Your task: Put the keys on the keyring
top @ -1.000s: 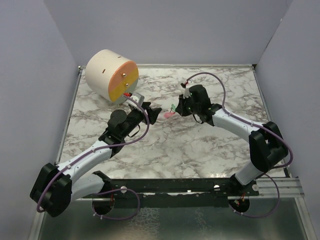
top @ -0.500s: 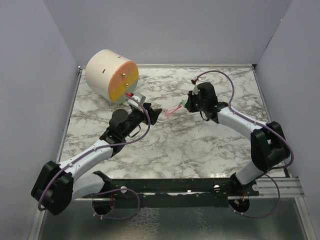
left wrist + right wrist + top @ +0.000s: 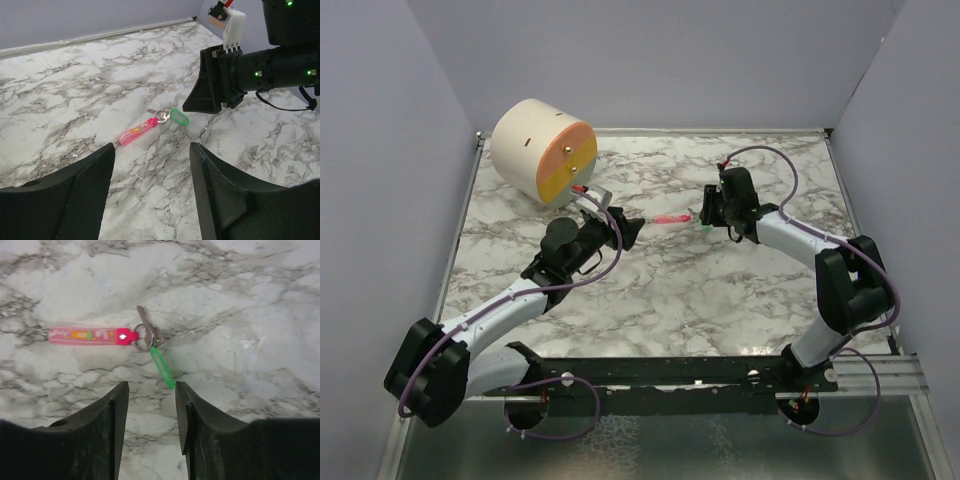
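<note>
The keys lie flat on the marble between my two grippers. The slim pink-red strip (image 3: 87, 335) (image 3: 136, 132) (image 3: 670, 218) and the short green piece (image 3: 162, 367) (image 3: 179, 117) (image 3: 703, 224) both meet the small silver keyring (image 3: 143, 336) (image 3: 161, 115). A thin metal piece (image 3: 143, 315) sticks out of the ring too. My right gripper (image 3: 151, 385) (image 3: 706, 214) is open just behind the green piece, whose tip reaches the mouth of the jaws. My left gripper (image 3: 152, 147) (image 3: 632, 228) is open, a short way off the pink strip's free end, with nothing in it.
A big cream-and-orange cylinder (image 3: 545, 150) lies at the back left, close behind my left arm. Grey walls close in the marble table (image 3: 650, 300) on three sides. The right gripper's black body (image 3: 215, 92) fills the upper right of the left wrist view.
My right gripper has opened and let go of the bunch, which now lies stretched out on the marble. The right arm has drawn back to the right. The left arm has hardly moved.
</note>
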